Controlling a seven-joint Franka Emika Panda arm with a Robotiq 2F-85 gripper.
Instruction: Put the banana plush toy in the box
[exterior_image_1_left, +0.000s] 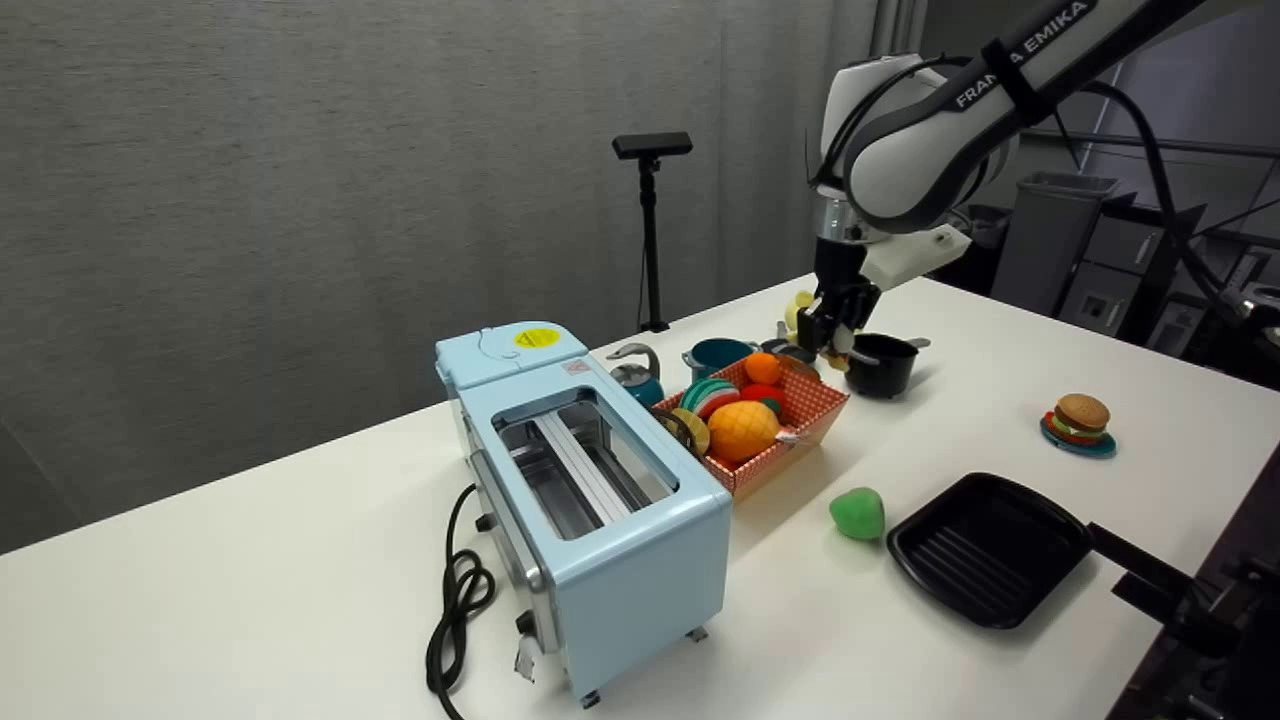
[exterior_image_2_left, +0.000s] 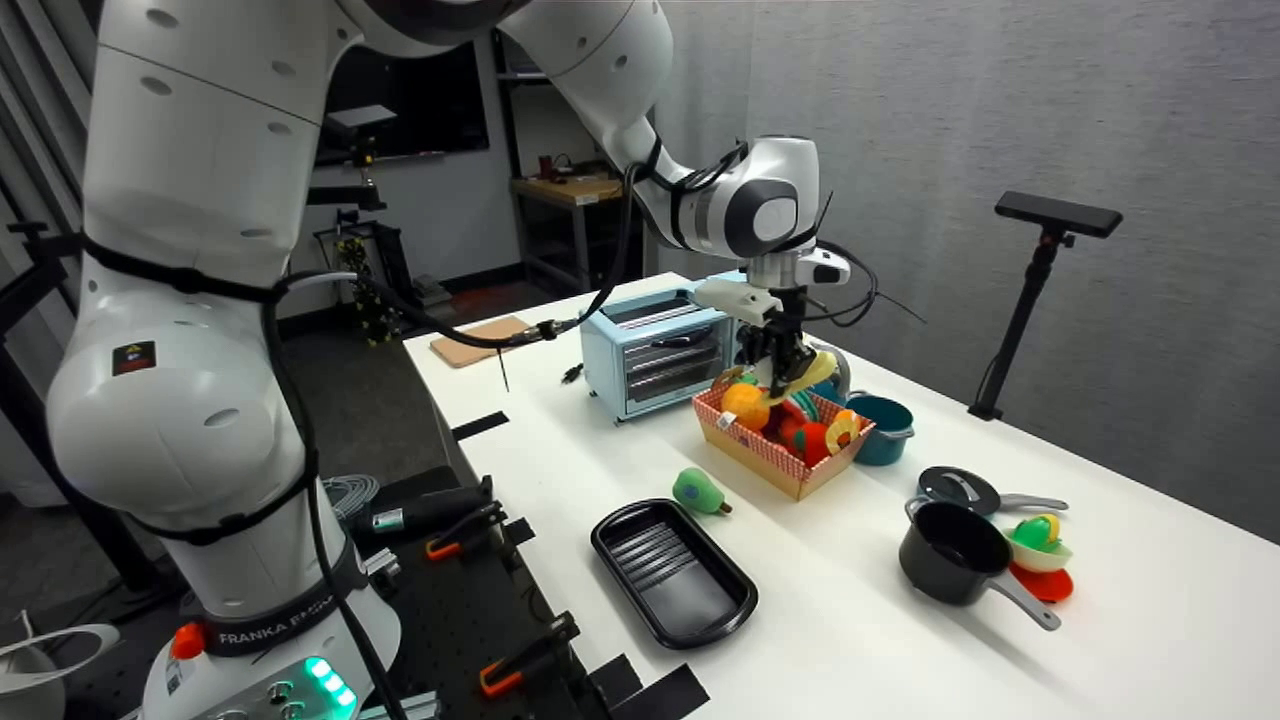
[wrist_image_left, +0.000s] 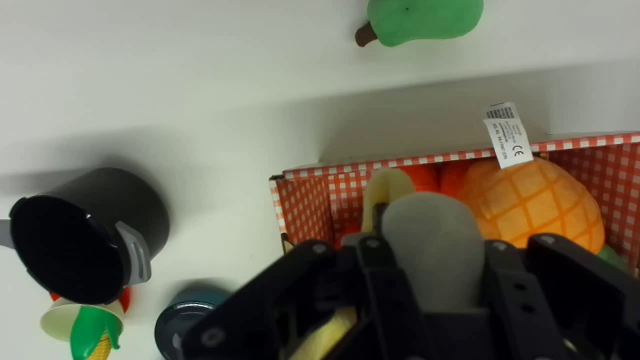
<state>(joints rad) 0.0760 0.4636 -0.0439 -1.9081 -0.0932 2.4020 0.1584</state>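
The box (exterior_image_2_left: 752, 455) is a shallow red-and-white checked container with tan outer walls. It shows in both exterior views (exterior_image_1_left: 785, 460), and its rim runs across the wrist view (wrist_image_left: 380, 165). It holds several plush fruits. My gripper (exterior_image_2_left: 785, 375) is above the box, pointing down. It is shut on the banana plush toy (exterior_image_2_left: 820, 370), a pale yellow curved plush that sticks out on both sides of the fingers. In the wrist view the banana's end (wrist_image_left: 387, 184) shows over the box's left part, beyond the grey fingertips. The fingers hide the banana's middle.
The light-blue toaster (exterior_image_1_left: 640, 600) stands beside the box. A teal pot (exterior_image_2_left: 880, 428), a black pot (exterior_image_2_left: 955, 550) and a lid (exterior_image_2_left: 958, 488) stand around it. A green plush (exterior_image_1_left: 858, 513) and a black pan (exterior_image_1_left: 990, 550) lie nearby. A pineapple plush (wrist_image_left: 535, 200) sits in the box.
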